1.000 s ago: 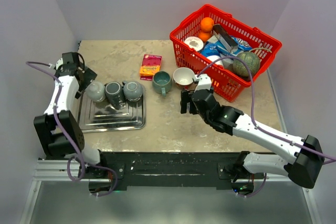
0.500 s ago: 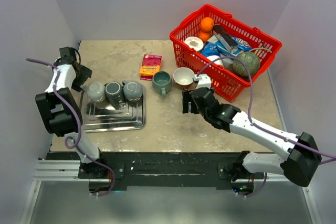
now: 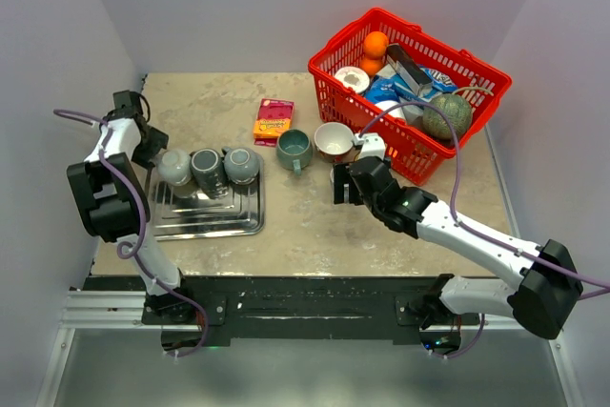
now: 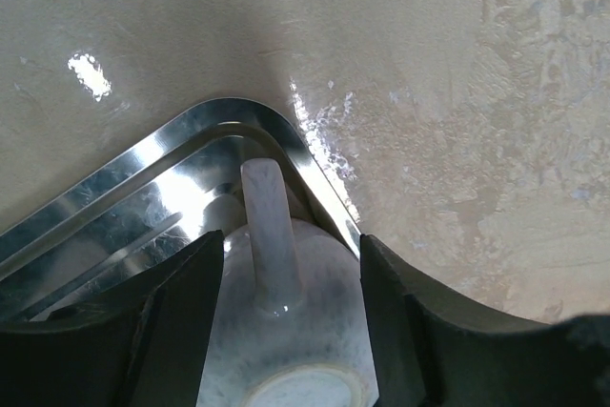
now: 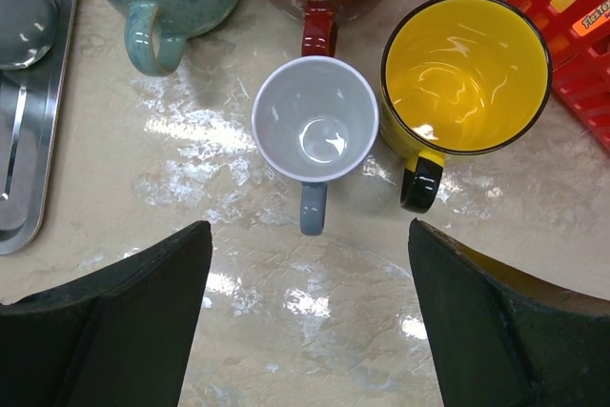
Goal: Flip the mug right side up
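Mug (image 4: 295,331): pale grey, base up on tray (image 4: 114,199) | left claw (image 4: 291,240): astride, grip unclear | right claw (image 5: 310,228): wide

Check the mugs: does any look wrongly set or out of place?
Yes. The pale mug at the corner of the tray stands upside down, base up, between the fingers of the left hand. The grey mug and yellow mug on the table stand open side up.

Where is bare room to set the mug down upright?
Bare tabletop between the tray and the right arm, toward the near edge; also behind the tray, left of the snack packet. Crowded around the four mugs beside the basket.
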You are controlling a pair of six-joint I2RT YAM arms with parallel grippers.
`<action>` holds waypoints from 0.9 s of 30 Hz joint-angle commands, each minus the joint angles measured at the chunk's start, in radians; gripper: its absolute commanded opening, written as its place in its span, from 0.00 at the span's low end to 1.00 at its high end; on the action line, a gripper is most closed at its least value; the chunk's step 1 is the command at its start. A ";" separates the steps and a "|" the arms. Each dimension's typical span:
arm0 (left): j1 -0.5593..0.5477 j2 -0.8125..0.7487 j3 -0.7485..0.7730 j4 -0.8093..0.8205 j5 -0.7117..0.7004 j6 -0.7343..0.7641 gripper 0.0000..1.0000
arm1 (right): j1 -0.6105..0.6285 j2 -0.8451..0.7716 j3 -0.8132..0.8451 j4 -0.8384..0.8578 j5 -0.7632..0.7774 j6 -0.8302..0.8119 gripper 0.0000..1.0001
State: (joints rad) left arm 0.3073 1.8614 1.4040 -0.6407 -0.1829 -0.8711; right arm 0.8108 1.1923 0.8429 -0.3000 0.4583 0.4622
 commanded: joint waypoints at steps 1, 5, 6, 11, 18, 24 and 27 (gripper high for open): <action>0.007 0.013 -0.013 0.035 -0.027 -0.006 0.60 | -0.012 -0.003 0.021 0.019 0.013 -0.008 0.86; 0.007 0.019 -0.023 0.049 -0.027 -0.003 0.51 | -0.015 -0.003 0.019 0.018 0.013 -0.005 0.86; 0.007 0.022 -0.023 0.047 -0.027 -0.002 0.51 | -0.016 -0.005 0.019 0.018 0.013 -0.004 0.86; 0.007 0.042 -0.025 0.053 -0.007 0.014 0.34 | -0.019 -0.008 0.021 0.015 0.019 -0.007 0.86; 0.006 0.012 -0.030 0.059 0.045 0.072 0.00 | -0.024 -0.013 0.042 0.012 0.007 -0.008 0.86; -0.098 -0.140 -0.071 0.015 0.118 0.230 0.00 | -0.027 0.007 0.085 0.009 -0.036 -0.017 0.86; -0.209 -0.253 -0.118 -0.031 0.096 0.251 0.00 | -0.027 0.026 0.116 0.007 -0.069 -0.019 0.86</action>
State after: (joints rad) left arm 0.2470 1.7863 1.3209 -0.5976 -0.1616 -0.6880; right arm 0.7898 1.1999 0.8791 -0.3065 0.4294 0.4564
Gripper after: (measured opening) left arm 0.266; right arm 0.858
